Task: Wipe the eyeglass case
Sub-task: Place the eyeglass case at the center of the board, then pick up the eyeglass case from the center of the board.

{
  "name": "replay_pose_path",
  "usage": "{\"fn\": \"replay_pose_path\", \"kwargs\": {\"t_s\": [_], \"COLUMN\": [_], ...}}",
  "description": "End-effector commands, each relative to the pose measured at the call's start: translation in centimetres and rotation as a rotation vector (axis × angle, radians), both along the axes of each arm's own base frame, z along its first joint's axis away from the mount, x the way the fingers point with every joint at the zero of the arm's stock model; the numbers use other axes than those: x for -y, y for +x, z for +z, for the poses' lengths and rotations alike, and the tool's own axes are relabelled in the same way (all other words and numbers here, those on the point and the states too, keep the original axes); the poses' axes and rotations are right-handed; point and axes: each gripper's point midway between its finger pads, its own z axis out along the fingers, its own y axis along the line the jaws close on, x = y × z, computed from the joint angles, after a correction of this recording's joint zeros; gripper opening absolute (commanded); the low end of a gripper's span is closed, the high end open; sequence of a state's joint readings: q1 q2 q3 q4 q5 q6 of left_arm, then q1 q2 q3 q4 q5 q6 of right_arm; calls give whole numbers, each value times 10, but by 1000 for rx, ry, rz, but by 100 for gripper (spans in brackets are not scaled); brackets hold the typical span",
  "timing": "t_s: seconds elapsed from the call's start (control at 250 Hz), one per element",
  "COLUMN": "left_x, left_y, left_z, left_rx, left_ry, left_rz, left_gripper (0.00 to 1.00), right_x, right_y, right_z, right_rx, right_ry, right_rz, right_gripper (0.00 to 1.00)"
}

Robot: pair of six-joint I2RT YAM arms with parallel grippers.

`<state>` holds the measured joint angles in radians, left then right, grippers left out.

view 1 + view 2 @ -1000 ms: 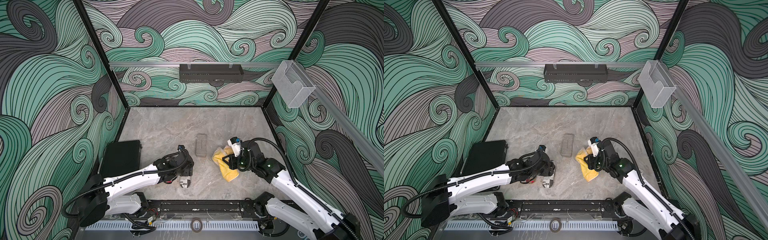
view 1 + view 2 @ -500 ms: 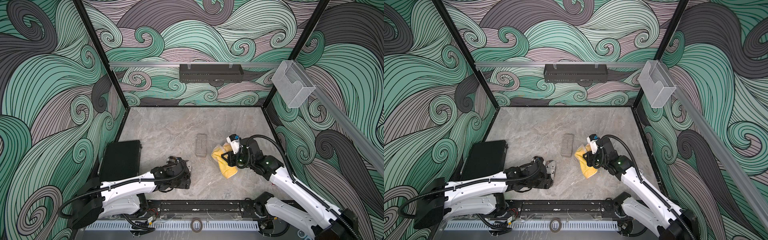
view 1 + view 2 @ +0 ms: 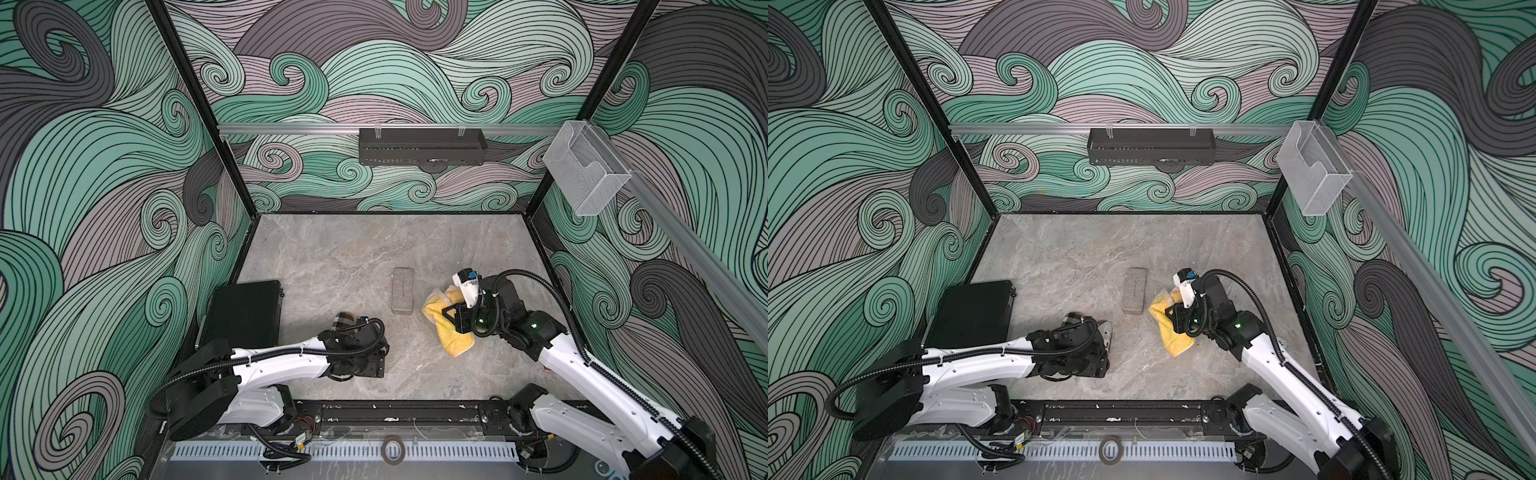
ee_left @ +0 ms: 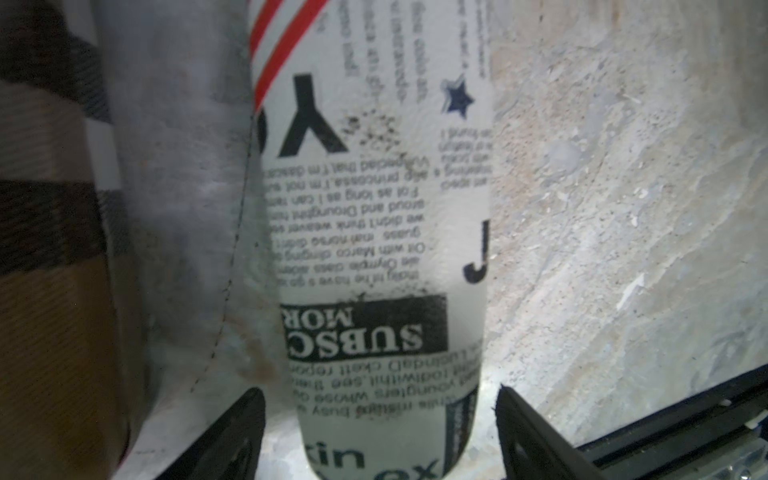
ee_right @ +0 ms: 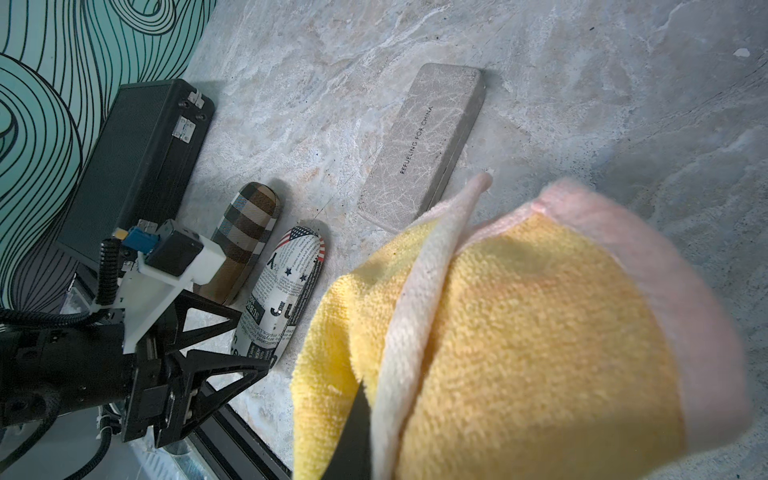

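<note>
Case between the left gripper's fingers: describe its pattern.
Eyeglass case: newspaper print, black on white, red stripes, blue star; left wrist view.

Newsprint case (image 4: 374, 232) — within spread tool (image 4: 378, 397)

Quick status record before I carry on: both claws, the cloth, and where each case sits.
left claw: open, straddling one end of the newsprint case, a gap on either side
right claw: shut on the yellow cloth
newsprint case: flat on the table, beside the plaid case
grey case: lying apart, untouched
black box: by the left wall
cloth contact: touches no case in both top views
</note>
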<state>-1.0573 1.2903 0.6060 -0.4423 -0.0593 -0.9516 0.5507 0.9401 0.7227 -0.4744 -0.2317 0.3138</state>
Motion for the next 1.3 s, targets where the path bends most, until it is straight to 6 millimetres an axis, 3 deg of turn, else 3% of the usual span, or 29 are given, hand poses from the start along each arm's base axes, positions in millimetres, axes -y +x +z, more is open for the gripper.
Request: {"fn": "replay_pose_path", "kwargs": {"t_s": [0.0,0.535,0.767,1.298], "left_x": [14,-18,-10,-6], "left_y": [5,-3,-2,7], "left_z": [3,-16,-24,-23], "left_rx": [11,56,56,55], "left_ry": [-14,353,334,295], "left_rz": [2,51,50,91], "left_gripper": [85,74,70,72], "right_x": [-1,-1,-1,-1], "right_y": [0,-2,-2,-4], "right_z": [5,-2,-1,2], "right_rx": [18,5,7,11], "right_ry": [7,4,5,9], "right_rz": [9,4,5,11], "right_gripper": [0,0,0,0]}}
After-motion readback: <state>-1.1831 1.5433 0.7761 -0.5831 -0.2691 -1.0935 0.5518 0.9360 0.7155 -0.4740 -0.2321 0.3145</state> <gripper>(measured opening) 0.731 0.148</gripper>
